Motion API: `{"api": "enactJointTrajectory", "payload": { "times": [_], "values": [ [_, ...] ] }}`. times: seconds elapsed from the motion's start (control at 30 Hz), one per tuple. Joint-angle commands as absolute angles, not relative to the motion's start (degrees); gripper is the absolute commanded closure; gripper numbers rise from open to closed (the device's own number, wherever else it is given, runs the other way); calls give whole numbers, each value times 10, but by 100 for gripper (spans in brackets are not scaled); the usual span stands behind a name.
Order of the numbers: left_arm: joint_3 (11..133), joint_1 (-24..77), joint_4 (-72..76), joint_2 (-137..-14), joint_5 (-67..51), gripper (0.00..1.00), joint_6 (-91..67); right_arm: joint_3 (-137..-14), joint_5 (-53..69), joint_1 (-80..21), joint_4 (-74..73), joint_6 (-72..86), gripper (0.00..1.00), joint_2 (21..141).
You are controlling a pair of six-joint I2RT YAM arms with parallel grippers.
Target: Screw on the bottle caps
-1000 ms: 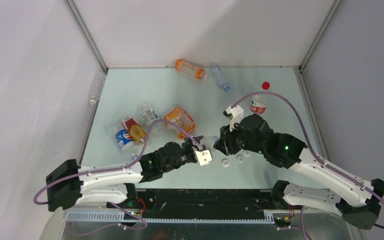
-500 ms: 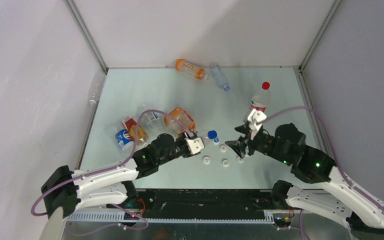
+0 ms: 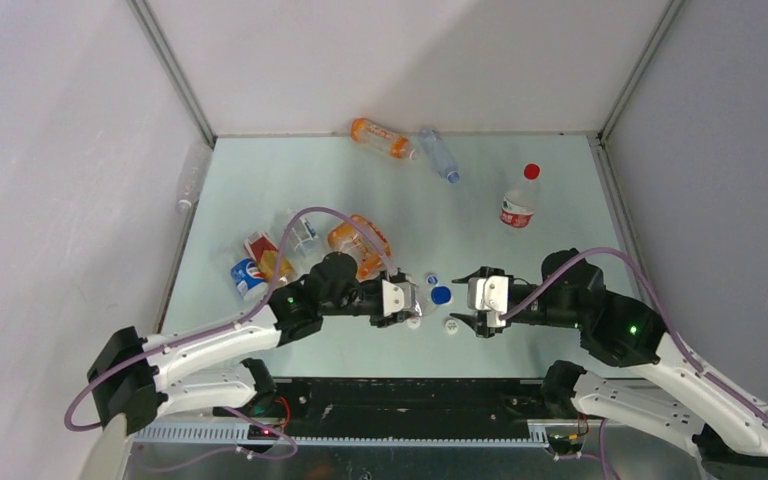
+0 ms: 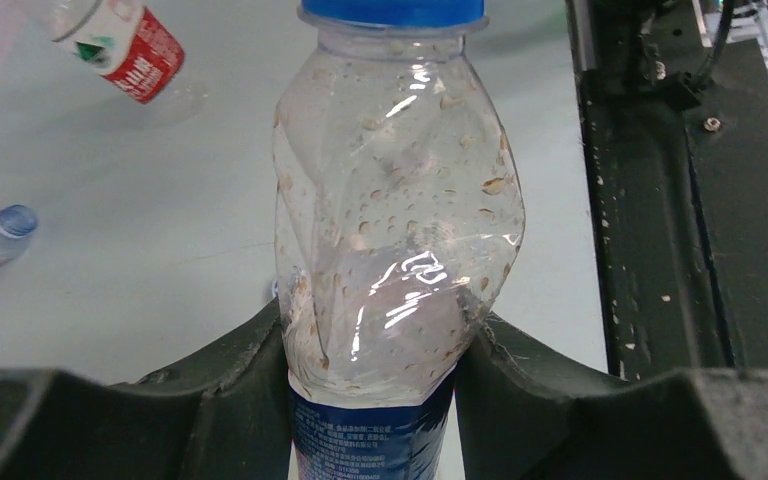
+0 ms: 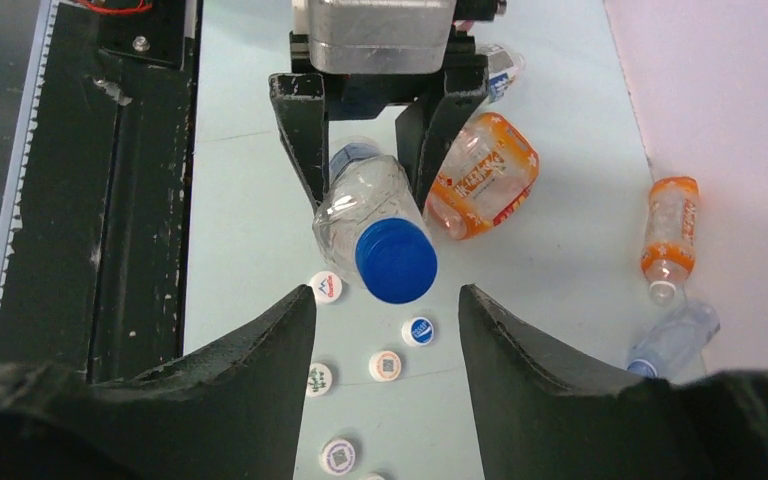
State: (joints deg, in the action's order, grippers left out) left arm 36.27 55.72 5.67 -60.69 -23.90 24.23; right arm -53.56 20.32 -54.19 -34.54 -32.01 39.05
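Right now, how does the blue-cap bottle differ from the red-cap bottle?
Cap: the blue-cap bottle wears blue, the red-cap bottle red.
Hold: the blue-cap bottle is clamped in the left tool; the red-cap bottle stands free on the table.
Pose: the blue-cap bottle's cap faces the right tool; the red-cap bottle is upright.
Label: blue versus red-and-white.
Both are clear plastic, capped.

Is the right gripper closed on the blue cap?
No, the right gripper stands open, its fingers clear of the blue cap on both sides.
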Motion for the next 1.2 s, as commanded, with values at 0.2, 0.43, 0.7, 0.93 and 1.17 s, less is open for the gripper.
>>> {"api": "enactJointTrajectory", "payload": {
  "times": [0.2,0.43,0.7,0.93,1.17],
  "values": [
    [395,554,40,-619,-287,72,252,-537,243,-547,-329,-349,49,415],
    [396,554,41,-619,-297,72,252,-537,247,-549,-333,-347,53,435],
    [394,554,49,-617,-300,72,250,-537,246,-549,-317,-322,80,446],
    [360,573,157,-597,-148,72,239,-537,138,-549,-279,-127,100,477],
    [308,678,301,-618,225,71,338,-540,-127,-524,-270,347,100,505]
  ]
}}
